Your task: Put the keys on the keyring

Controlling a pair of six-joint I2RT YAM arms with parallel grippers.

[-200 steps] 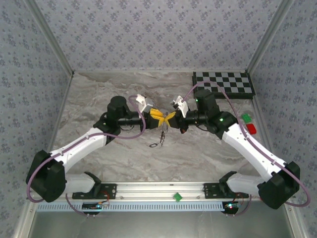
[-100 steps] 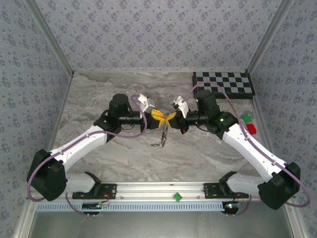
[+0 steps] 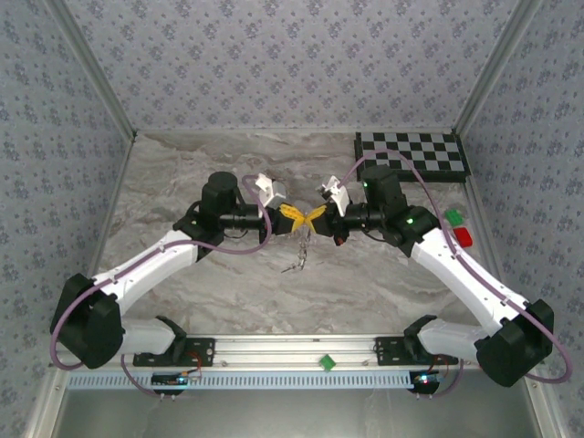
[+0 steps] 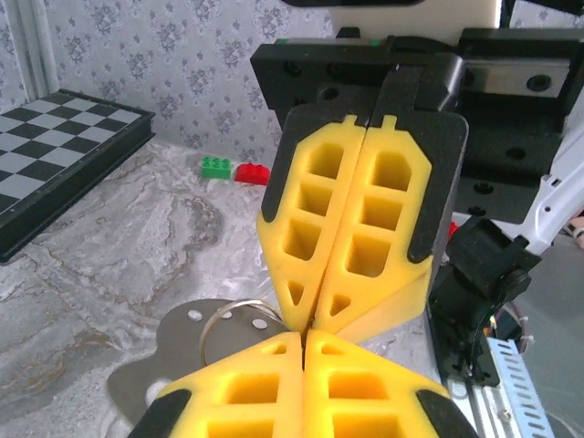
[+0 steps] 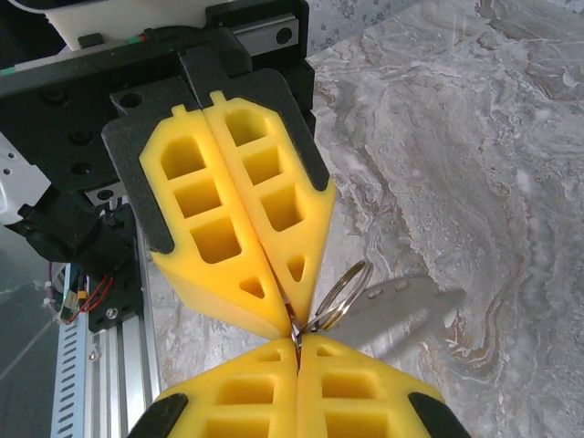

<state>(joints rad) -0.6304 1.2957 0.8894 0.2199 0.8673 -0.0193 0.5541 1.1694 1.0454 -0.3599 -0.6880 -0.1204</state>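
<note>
Midair, the yellow-fingered left gripper [image 3: 294,217] and right gripper [image 3: 313,217] meet tip to tip, both closed, apparently both pinching the thin grey wire keyring [image 5: 342,294]. Flat grey metal keys [image 5: 401,310] dangle from it above the marbled table [image 3: 182,173].

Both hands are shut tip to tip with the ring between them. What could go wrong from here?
1. The left hand and right hand seem to pinch the thin metal wire keyring at one tiny spot; it could slip out and drop onto the marble-patterned table.
2. The flat grey metal keys hang free below and may swing or snag during any pull.
</note>
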